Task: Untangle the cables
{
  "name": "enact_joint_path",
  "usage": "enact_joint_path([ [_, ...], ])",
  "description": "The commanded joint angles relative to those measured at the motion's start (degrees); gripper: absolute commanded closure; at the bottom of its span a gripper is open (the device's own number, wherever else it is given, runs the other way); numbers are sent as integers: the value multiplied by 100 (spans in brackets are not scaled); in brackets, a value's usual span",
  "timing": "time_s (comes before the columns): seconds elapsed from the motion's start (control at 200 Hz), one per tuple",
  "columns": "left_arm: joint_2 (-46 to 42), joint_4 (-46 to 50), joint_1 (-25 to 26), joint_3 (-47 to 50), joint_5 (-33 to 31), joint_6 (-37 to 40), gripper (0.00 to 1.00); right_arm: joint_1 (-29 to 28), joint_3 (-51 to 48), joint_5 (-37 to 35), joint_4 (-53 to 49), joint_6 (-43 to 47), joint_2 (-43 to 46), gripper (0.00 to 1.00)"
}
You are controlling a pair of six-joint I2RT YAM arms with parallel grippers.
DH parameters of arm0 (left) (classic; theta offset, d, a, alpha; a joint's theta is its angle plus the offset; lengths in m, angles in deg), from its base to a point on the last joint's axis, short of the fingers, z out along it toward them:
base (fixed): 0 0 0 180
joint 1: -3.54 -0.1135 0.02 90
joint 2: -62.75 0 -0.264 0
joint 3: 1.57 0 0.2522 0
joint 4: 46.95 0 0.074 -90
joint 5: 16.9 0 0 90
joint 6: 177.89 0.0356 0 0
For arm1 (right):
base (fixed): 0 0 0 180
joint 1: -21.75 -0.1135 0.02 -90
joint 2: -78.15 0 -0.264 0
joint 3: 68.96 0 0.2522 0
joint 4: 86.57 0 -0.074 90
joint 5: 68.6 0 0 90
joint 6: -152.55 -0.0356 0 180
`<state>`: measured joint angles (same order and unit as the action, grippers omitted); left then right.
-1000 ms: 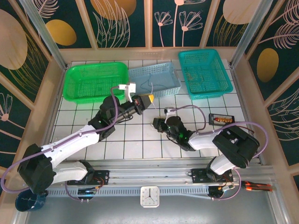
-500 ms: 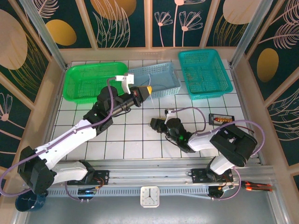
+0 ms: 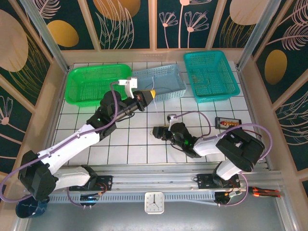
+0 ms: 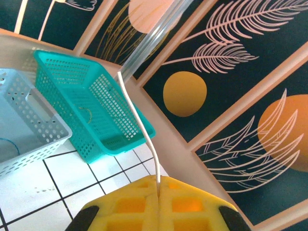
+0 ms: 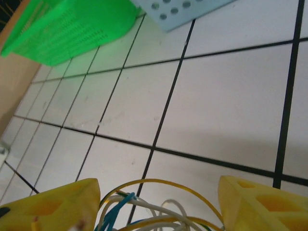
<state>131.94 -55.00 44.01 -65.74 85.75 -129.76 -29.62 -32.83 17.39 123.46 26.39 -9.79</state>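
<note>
My left jaws pinch 1 thin white cable (image 4: 144,130), the teal basket (image 4: 91,110) beyond. My right jaws are wide apart, the tangled cables (image 5: 144,214) between them, over the white-tiled desk (image 5: 216,110).

The left arm (image 3: 82,137) and right arm (image 3: 209,144) have white shells and black joints. Lilac-grey hoses (image 3: 192,111) trail behind the left gripper (image 3: 152,92) and right gripper (image 3: 156,131), whose fingers (image 5: 240,192) are yellow with square recesses.

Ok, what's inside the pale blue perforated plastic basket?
A thin dark blue wire lies on the floor of the pale blue basket. From above, the left gripper covers its near-left corner, so that part is unseen.
</note>
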Motion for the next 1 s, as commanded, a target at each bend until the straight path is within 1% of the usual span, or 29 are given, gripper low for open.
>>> enact_joint_path([
  [0.0, -66, -844, -48, 536, -168, -229, 100, -21, 226, 255, -766, 305, 269, 27],
  [0.075, -38, -1129, -50, 974, -224, -332, 100, -22, 323, 254, -938, 370, 399, 17],
  [0.17, -6, -1351, -54, 1400, -334, -358, 100, 4, 412, 278, -1088, 447, 536, 16],
  [0.345, -3, -1425, -55, 1879, -681, -240, 100, 87, 452, 279, -1299, 488, 840, 17],
  [0.44, 69, -1286, -57, 1973, -901, -176, 100, 127, 436, 278, -1447, 505, 1009, 20],
  [0.54, 234, -1098, -59, 1967, -977, -137, 100, 128, 387, 236, -1687, 509, 1183, 24],
  [0.575, 307, -1045, -72, 1957, -973, -142, 92, 128, 361, 211, -1785, 499, 1248, 25],
  [0.605, 359, -999, -67, 1943, -966, -133, 81, 128, 327, 195, -1856, 496, 1306, 26],
  [0.666, 440, -935, -76, 1930, -957, -143, 50, 128, 227, 155, -1969, 470, 1424, 29],
  [0.711, 469, -864, -74, 1897, -973, -142, 32, 128, 135, 134, -2054, 461, 1524, 32],
  [0.746, 474, -784, -88, 1874, -992, -117, 21, 132, 68, 127, -2098, 440, 1591, 35],
  [0.776, 481, -712, -90, 1846, -1002, -91, 15, 132, 14, 130, -2132, 435, 1657, 38],
  [0.816, 465, -603, -106, 1810, -1019, -53, 3, 128, -57, 159, -2174, 419, 1736, 41],
  [0.841, 449, -522, -114, 1784, -1033, -22, 1, 123, -101, 181, -2204, 417, 1775, 42],
  [0.996, 302, -79, -163, 1688, -1080, 154, 1, 110, -298, 274, -2290, 409, 1956, 45],
])
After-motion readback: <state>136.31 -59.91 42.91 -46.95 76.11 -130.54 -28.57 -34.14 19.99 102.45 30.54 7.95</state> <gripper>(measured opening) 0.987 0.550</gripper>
